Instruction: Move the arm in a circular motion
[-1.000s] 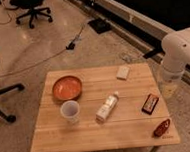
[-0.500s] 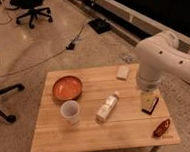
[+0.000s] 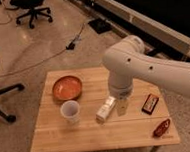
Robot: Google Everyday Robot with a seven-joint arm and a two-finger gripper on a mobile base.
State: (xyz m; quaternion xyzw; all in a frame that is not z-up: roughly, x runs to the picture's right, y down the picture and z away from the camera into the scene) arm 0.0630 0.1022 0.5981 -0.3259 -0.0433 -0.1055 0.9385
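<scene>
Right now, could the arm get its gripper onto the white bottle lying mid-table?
Probably yes. The gripper hangs over the wooden table just right of the white bottle, with nothing between them. The white cup and orange bowl sit further left, out of the way.

Big glossy white arm [image 3: 153, 68] of thick rounded tubular segments, dotted with small dark spots along its length, narrowing above the wooden tabletop [image 3: 101, 132] to a small pale gripper [image 3: 122, 108].
</scene>
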